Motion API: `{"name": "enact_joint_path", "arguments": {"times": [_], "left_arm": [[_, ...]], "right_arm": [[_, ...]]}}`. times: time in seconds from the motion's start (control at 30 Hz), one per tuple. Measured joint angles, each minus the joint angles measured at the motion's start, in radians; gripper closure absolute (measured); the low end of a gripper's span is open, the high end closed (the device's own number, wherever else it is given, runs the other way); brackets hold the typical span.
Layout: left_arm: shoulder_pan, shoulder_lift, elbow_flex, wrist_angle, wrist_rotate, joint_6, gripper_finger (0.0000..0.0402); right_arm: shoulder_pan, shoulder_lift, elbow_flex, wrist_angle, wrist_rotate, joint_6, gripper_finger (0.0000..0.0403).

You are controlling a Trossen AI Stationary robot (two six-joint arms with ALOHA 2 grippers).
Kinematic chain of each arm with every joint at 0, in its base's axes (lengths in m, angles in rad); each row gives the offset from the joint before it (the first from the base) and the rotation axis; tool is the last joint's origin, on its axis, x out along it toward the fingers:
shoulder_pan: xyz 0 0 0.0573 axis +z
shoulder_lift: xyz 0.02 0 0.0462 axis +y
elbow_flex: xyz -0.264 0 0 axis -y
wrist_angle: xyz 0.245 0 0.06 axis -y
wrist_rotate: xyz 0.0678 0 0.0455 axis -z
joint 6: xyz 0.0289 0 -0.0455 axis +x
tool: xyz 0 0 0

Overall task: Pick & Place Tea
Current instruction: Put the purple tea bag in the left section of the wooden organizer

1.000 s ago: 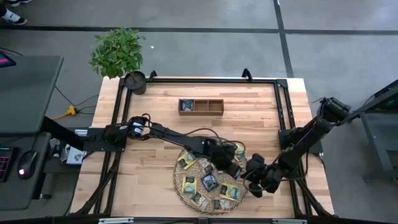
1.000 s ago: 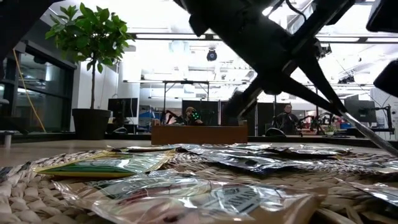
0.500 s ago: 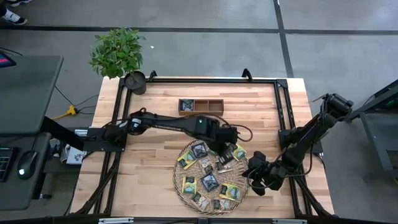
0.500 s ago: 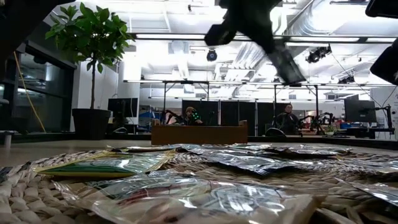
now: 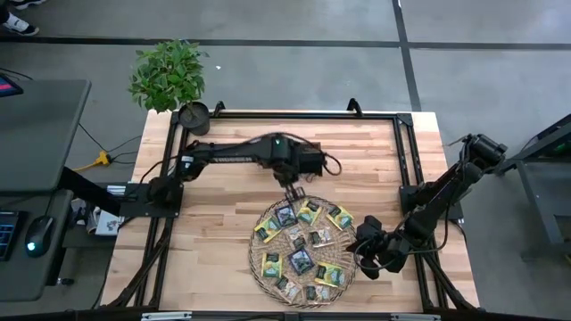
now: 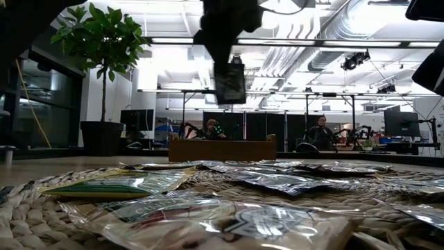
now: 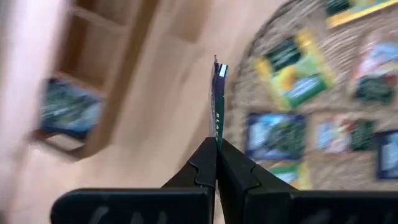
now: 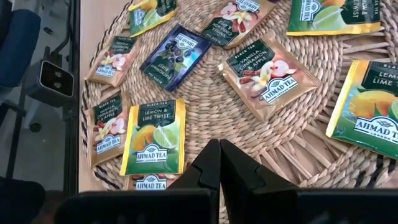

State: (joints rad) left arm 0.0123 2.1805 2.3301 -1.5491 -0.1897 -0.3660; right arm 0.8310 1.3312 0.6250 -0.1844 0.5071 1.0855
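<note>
Hanging edge-on between the closed fingers of the left claw (image 7: 216, 146), one dark tea sachet (image 7: 217, 99) is now clear of the woven tray (image 5: 260, 260) and sits in the air over bare desk (image 5: 223, 214), between the tray and the small wooden box (image 5: 288, 152) at the far side. A second ago that claw was low among the sachets on the tray; half a second ago it had lifted; now it has swung back toward the box, so the pick looks done and the carry under way. One compartment of the box already holds a dark sachet (image 7: 68, 109). Other tea sachets (image 8: 152, 137) lie spread on the tray. Beside the tray's right rim the right claw (image 8: 219, 155) waits, shut and empty.
</note>
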Motion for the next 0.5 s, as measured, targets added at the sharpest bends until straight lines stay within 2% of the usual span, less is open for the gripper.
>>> {"name": "enact_joint_path", "arguments": {"times": [0.23,0.5], "left_arm": [[0.098,0.002,0.000,-0.023,-0.017,0.130,0.0401],[0.202,-0.029,0.000,-0.023,0.023,0.278,0.0401]], "right_arm": [[0.000,0.001,0.000,-0.003,0.007,0.015,0.0403],[0.000,0.001,0.000,-0.005,0.020,0.042,0.0403]]}}
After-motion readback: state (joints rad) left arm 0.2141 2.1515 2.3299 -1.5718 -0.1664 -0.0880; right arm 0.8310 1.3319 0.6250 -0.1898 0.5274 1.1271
